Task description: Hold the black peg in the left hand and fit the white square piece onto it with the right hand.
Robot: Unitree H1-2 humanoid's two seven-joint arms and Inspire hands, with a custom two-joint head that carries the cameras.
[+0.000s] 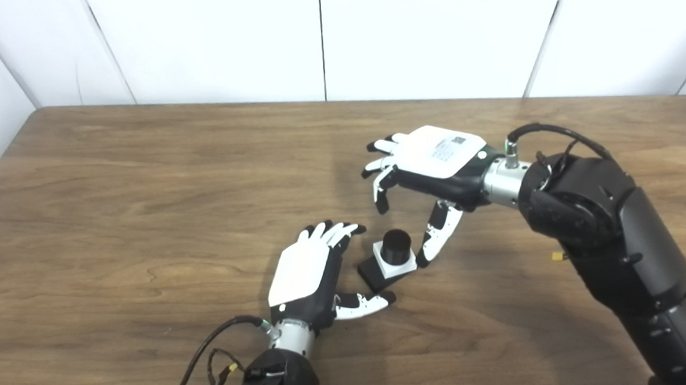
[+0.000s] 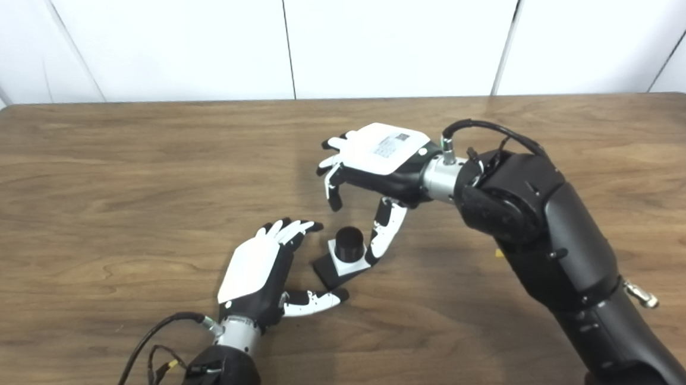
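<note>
The black peg (image 1: 396,247) stands upright on the wooden table (image 1: 140,204), with the white square piece (image 1: 396,266) already seated around it and lying on the peg's flat black base (image 1: 373,275). My left hand (image 1: 308,274) rests just beside the peg on its near-left side, fingers spread and holding nothing, thumb reaching toward the base. My right hand (image 1: 434,162) hangs above and behind the peg, fingers apart and empty, its thumb angled down right beside the white piece; I cannot tell whether it touches.
</note>
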